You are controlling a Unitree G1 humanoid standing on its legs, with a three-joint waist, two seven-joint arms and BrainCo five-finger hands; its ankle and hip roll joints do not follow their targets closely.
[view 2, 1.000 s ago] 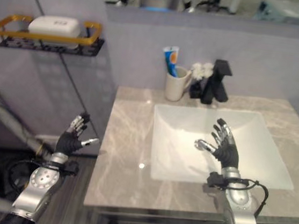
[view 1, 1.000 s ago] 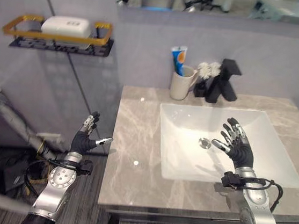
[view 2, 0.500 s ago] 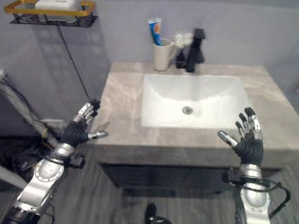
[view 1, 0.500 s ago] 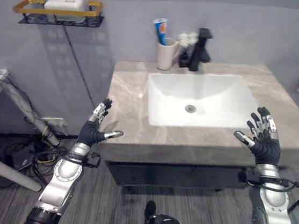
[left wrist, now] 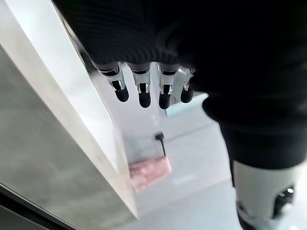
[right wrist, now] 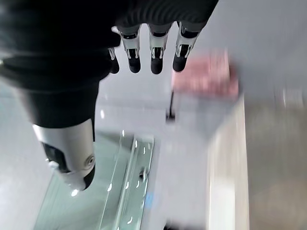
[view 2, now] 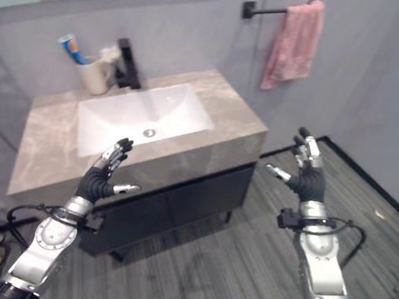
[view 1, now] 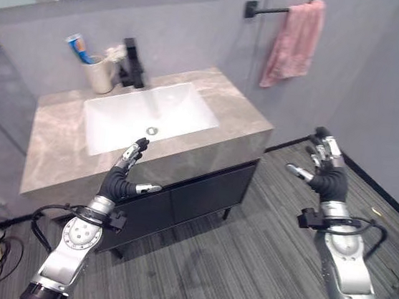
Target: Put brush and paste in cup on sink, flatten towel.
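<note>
Brush and paste already stand in the cup (view 1: 98, 74) beside the tap; the pink towel (view 1: 294, 41) hangs bunched on its bar. Both the left hand (view 1: 122, 178) and right hand (view 1: 324, 174) are spread wide, holding nothing. I'd step closer, then tug the folds apart evenly

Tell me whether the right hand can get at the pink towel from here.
Probably not yet: the right robot hand is open, low and apart from the pink towel on its bar; nothing blocks the way.

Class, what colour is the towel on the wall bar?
Pink towel; clearest in the left eye view.
</note>
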